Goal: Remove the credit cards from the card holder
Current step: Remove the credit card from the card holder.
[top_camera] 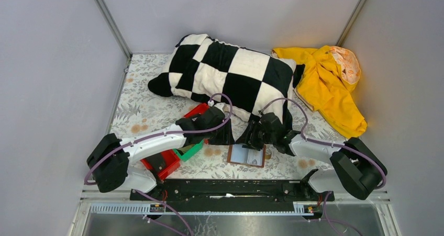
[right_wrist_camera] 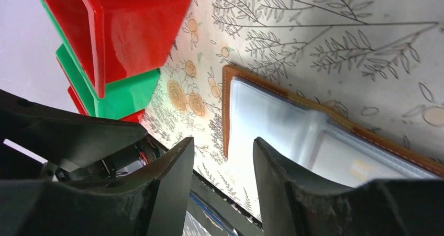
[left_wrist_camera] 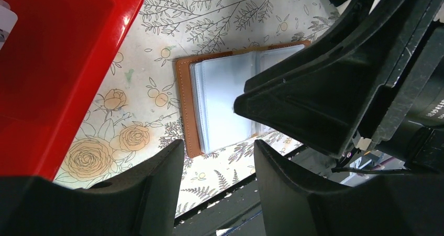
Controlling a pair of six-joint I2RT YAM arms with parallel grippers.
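Brown leather-like bifold card holder (top_camera: 246,156) lies open and flat on your floral-printed table cover (top_camera: 136,110), near the front edge, with its pale grey-blue shiny sleeves facing up. Your left gripper (left_wrist_camera: 217,151) hangs beside the holder's far left corner, jaws apart and empty. Your right gripper (right_wrist_camera: 222,147) hangs over its far edge, jaws likewise apart, gripping nothing. Red plastic bins (top_camera: 167,164) and a green plastic bin (top_camera: 189,151) sit left of the holder. A black-and-white checkered cushion (top_camera: 230,71) and a crumpled yellow cloth (top_camera: 324,87) lie behind.
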